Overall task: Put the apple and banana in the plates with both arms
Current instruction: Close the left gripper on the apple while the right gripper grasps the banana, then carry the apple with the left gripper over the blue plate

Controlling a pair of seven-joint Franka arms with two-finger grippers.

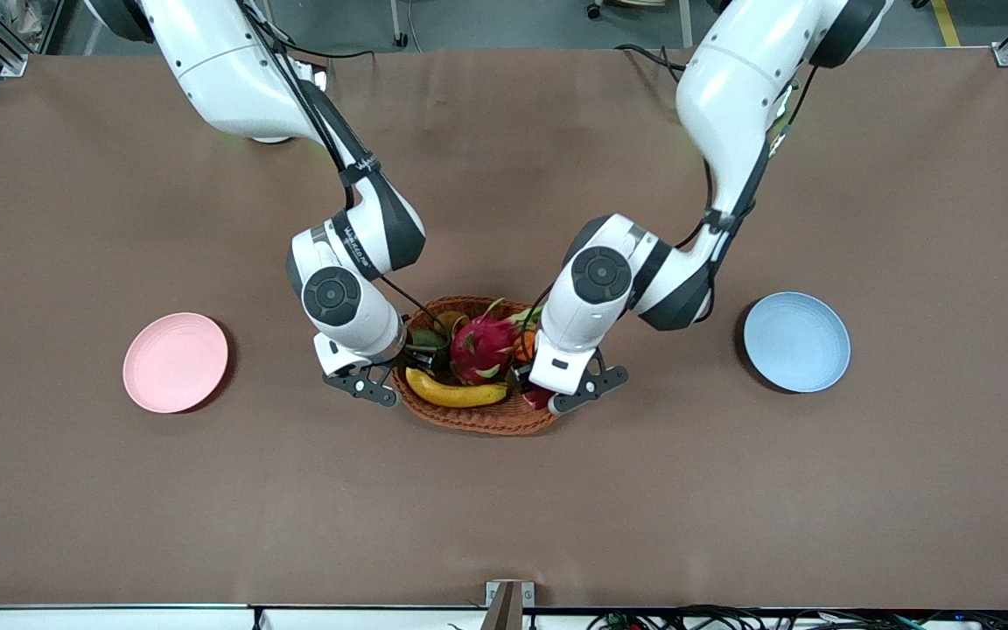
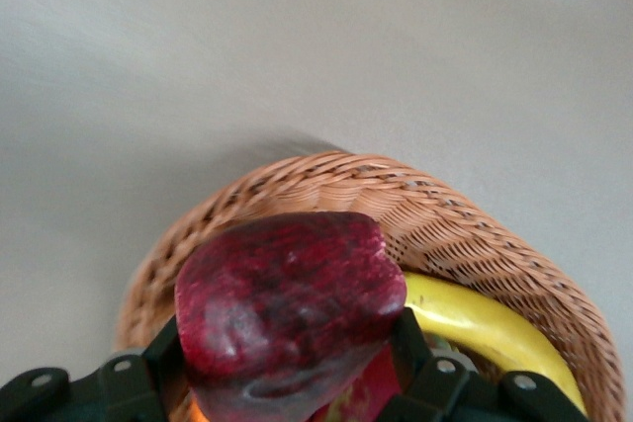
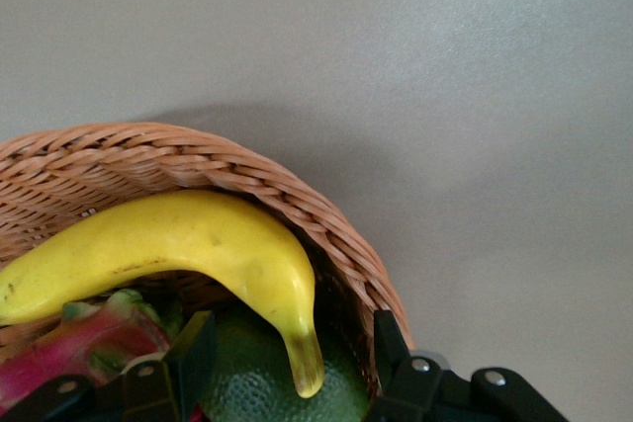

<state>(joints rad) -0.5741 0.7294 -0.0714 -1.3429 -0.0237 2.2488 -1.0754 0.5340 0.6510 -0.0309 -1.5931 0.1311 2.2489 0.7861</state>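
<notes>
Dark red apple (image 2: 287,308) in basket; yellow banana (image 1: 456,393) curved beside it; pink plate (image 1: 175,361), blue plate (image 1: 796,341) bare.

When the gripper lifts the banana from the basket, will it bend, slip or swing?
The banana looks firm, so bending is unlikely. Its smooth skin may slip. The right gripper is at one end, so the long curved body may swing.

Even overhead light, soft shadows beside the basket (image 1: 478,420) and both plates; glare on white arm shells. Wrist views washed-out, apple (image 2: 287,313) slightly soft.
</notes>
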